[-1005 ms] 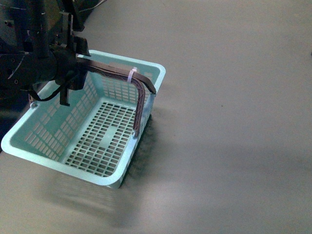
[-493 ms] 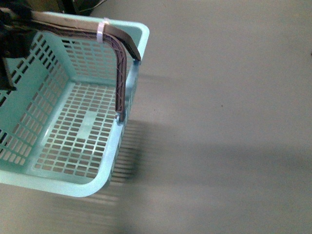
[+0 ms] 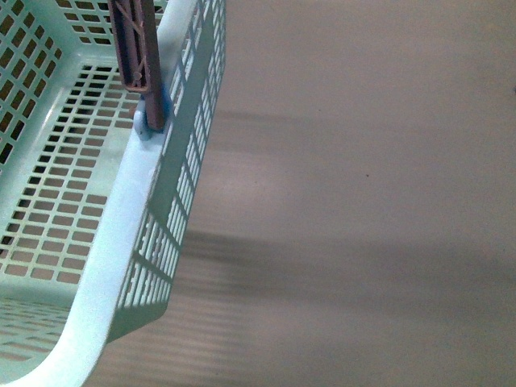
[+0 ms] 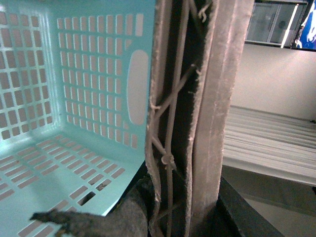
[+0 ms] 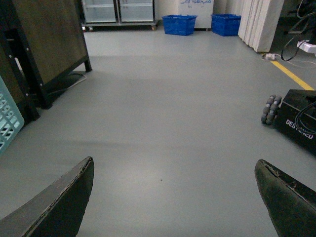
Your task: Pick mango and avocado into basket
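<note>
Gripping handle (image 3: 137, 48) with left gripper (image 4: 182, 219), dangling basket (image 3: 121, 242) | holding right gripper (image 5: 174, 168) wide, empty, beside basket | risking swing, handle slip

Teal slotted basket (image 3: 121, 234) fills the frame's left, rim running diagonally, brown ribbed handle (image 3: 135, 48) upright at upper left.

Grey floor (image 3: 363, 161), blue crates (image 5: 179, 24)
</note>
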`<state>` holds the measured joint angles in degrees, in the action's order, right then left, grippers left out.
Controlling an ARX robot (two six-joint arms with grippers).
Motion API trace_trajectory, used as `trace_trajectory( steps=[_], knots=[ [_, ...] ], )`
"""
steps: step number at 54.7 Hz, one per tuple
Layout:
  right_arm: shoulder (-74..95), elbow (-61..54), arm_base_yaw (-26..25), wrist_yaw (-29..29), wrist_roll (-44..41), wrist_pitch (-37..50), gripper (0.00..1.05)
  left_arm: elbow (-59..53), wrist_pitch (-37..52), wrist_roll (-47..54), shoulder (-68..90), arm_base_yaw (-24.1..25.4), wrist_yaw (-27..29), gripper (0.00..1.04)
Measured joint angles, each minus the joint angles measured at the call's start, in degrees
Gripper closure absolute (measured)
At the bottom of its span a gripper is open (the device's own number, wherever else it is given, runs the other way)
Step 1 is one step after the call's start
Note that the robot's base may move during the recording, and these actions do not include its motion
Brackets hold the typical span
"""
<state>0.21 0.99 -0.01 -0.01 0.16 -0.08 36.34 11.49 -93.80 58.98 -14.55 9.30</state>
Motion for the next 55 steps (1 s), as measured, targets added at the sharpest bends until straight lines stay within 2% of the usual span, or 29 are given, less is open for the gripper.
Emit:
trace_trajectory(
  steps=[55],
  knots=[
    [0.00, 0.00, 0.00, -0.02, 0.00, 0.00, 0.09, -0.72, -0.26, 0.04, 0.26, -0.04, 0.09, 0.85]
  ],
)
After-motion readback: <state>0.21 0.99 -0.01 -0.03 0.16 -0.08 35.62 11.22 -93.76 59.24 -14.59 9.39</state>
